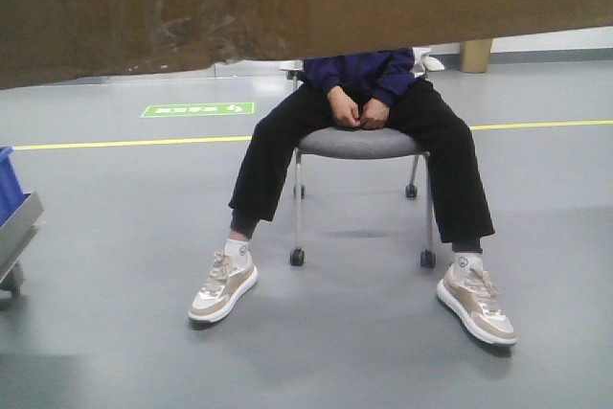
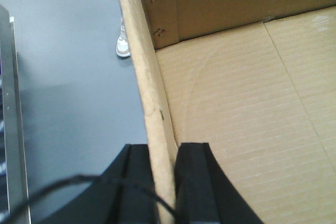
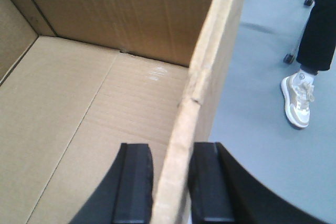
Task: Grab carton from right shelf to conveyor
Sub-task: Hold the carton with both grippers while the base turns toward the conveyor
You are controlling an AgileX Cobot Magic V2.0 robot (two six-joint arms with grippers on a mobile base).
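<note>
The carton [image 1: 287,7], plain brown cardboard with wrinkled clear tape, hangs across the top of the front view, clear of the floor. It is open-topped. My left gripper [image 2: 164,150] is shut on the carton's left wall [image 2: 152,93], one finger outside and one inside. My right gripper [image 3: 170,150] is shut on the right wall [image 3: 205,72] in the same way. The carton's bare inner floor shows in both wrist views [image 2: 236,103] [image 3: 79,103]. The conveyor is out of view. A shiny metal rail [image 2: 13,129] runs along the left edge of the left wrist view; I cannot tell whether it is the shelf.
A person in black trousers [image 1: 364,141] sits on a wheeled chair [image 1: 359,146] straight ahead, with feet spread wide [image 1: 223,286] [image 1: 476,304]. A blue bin [image 1: 10,179] on a grey frame [image 1: 19,227] is at the left. A yellow line [image 1: 124,144] crosses the grey floor.
</note>
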